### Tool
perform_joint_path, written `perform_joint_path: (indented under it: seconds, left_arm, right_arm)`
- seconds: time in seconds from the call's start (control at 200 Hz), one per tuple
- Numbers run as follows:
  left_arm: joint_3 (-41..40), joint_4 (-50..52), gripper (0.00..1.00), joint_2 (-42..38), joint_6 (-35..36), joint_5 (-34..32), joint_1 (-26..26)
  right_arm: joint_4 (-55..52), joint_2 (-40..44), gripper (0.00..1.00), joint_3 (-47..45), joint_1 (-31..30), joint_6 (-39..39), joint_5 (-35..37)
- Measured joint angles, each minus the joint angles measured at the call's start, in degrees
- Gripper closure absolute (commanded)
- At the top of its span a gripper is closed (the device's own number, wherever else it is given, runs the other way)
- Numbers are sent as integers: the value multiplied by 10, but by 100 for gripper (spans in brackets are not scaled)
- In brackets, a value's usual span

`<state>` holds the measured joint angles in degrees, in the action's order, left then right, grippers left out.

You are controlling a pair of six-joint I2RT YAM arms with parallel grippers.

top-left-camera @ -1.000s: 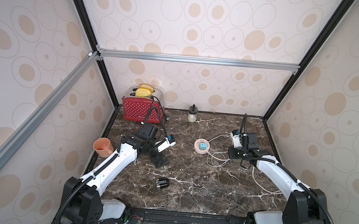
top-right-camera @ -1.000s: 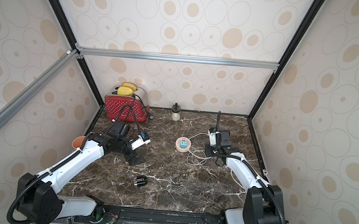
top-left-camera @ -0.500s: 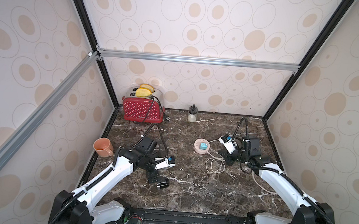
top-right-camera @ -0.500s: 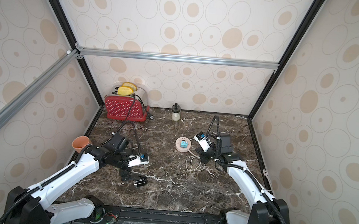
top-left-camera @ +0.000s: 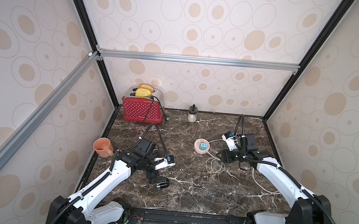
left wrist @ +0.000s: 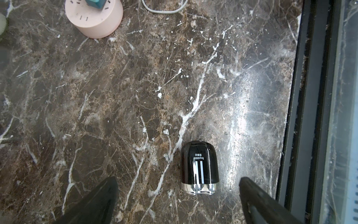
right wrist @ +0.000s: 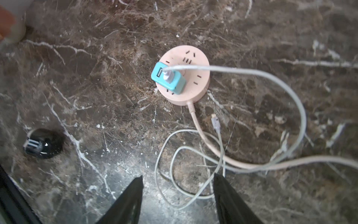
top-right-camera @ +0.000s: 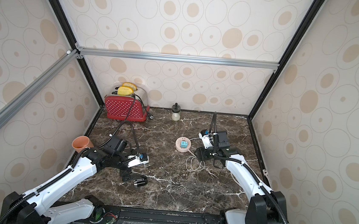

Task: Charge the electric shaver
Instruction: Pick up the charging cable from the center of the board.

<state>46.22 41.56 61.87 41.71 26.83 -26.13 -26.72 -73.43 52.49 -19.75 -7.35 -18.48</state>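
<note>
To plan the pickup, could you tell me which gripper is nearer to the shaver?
Left. The left gripper hangs just over the shaver; the right gripper is far across the table, over the cable.

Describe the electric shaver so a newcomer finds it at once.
On the marble table, look in the front half, toward the orange mug. The electric shaver lies there: a stubby glossy black capsule with white stripes and a chrome end, unlike the teal adapter in the pink socket disc.
</note>
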Motion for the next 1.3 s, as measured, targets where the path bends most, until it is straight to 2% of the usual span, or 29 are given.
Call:
perform_joint_path:
  seconds: [0.155,0.29,0.521,0.606,0.751,0.831,0.987,1.302]
  left_arm:
    - [0,-12,1,3,-13,0,0]
    - [0,-23,1,5,-21,-1,0]
    - [0,-35,1,5,-29,-2,0]
    - [0,-37,1,6,-32,-2,0]
    - [0,-39,1,9,-38,1,0]
    - [0,-38,1,15,-37,0,0]
    - [0,-33,1,26,-37,0,0]
    - [7,-80,1,39,-67,17,0]
  right_arm:
    - [3,26,35,-37,34,-87,-11]
    - [62,22,38,-113,73,-187,-45]
    - [145,-82,44,-118,79,-292,-111]
    - [181,-112,51,-116,79,-315,-125]
    - [217,-149,73,-103,79,-343,-141]
    - [233,-155,86,-102,79,-344,-148]
    - [225,-151,100,-94,79,-311,-176]
    - [85,-74,100,-49,76,-120,-237]
